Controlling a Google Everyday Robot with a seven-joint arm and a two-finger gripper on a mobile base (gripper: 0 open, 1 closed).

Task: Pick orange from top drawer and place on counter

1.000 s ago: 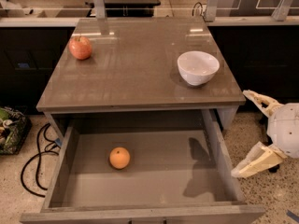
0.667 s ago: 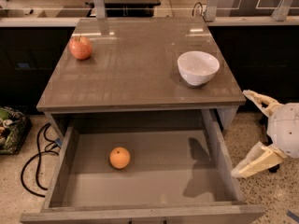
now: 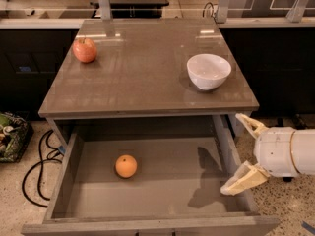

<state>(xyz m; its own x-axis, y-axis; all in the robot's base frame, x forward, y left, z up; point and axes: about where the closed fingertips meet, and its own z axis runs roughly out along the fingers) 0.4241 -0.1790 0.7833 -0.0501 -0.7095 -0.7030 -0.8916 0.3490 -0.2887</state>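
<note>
The orange (image 3: 126, 166) lies on the floor of the open top drawer (image 3: 162, 198), left of its middle. The counter (image 3: 142, 77) is the glossy grey-brown tabletop above the drawer. My gripper (image 3: 238, 154) is at the right, over the drawer's right wall, well to the right of the orange. Its two tan fingers (image 3: 241, 181) are spread wide apart and hold nothing.
A reddish apple (image 3: 85, 50) sits at the counter's back left. A white bowl (image 3: 208, 71) stands at its right. Black cables (image 3: 37, 168) and a bag lie on the speckled floor at the left. Dark cabinets stand behind.
</note>
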